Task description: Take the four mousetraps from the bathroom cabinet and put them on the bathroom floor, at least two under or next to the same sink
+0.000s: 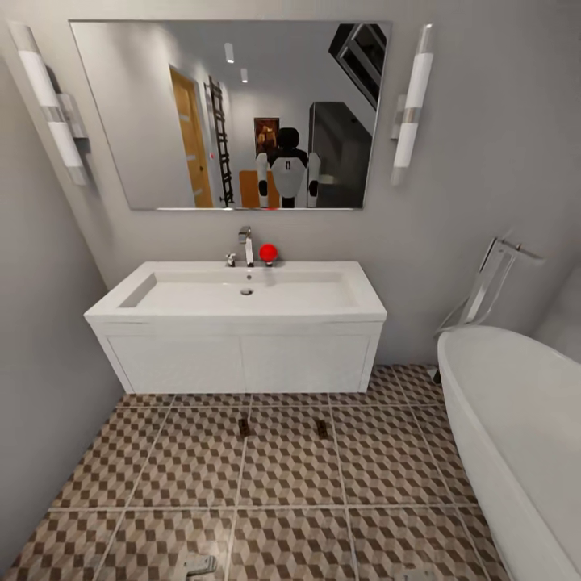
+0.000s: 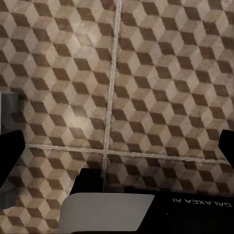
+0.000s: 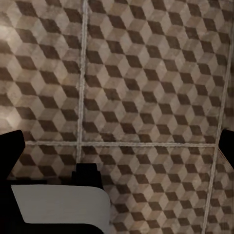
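White sink (image 1: 161,303) sat mid-frame, its basin empty. Two mousetraps (image 1: 244,427) (image 1: 322,428) lay on the bathroom floor (image 1: 290,476) below. Both grippers (image 2: 117,156) (image 3: 117,153) gaped, holding nothing

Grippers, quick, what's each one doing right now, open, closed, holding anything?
Left gripper: open, empty, fingers spread over the bathroom floor.
Right gripper: open, empty, also over bare tiles.

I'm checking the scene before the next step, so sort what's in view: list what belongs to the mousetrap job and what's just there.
Job:
two mousetraps on the tiles in front of the vanity, one and another
bathroom floor
bathroom sink
left gripper and right gripper, both over bare tiles

Just there:
mirror
chrome tap
red ball
bathtub
wall lights
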Motion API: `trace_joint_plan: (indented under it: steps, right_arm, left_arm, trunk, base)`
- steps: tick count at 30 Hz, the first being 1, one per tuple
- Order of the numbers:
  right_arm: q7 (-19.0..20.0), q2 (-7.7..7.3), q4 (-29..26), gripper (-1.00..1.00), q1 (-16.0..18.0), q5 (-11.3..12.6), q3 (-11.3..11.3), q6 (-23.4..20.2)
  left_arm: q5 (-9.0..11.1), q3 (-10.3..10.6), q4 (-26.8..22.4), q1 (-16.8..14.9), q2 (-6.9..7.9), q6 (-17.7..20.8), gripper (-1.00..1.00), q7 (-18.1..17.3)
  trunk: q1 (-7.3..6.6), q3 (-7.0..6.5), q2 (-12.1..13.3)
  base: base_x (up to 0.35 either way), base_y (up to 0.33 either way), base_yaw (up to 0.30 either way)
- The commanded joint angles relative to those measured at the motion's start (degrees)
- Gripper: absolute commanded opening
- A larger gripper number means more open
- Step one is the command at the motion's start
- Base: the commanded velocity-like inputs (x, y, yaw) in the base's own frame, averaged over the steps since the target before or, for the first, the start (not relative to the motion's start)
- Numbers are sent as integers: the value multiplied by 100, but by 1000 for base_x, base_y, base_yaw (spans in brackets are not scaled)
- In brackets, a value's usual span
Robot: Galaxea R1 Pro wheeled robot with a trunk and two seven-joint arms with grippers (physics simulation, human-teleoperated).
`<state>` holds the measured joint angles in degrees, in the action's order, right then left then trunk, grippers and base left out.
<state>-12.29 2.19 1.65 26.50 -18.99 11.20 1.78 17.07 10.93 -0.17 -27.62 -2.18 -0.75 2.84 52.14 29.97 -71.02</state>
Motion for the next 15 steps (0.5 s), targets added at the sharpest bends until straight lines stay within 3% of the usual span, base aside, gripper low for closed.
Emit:
trace_joint_plan:
  steps: [1,15]
  right_arm:
    - [-28,-7,18,100,9,-56,49,38]
    - [-25,-107,19,100,13,-52,48,170]
  left_arm:
    - [70,49,1,39,-2,-31,100,18]
    - [191,41,6,391,7,-220,100,15]
  trunk:
    - [0,-4,-3]
    - [0,-131,-3]
  base:
    - [0,0,0]
    - [0,0,0]
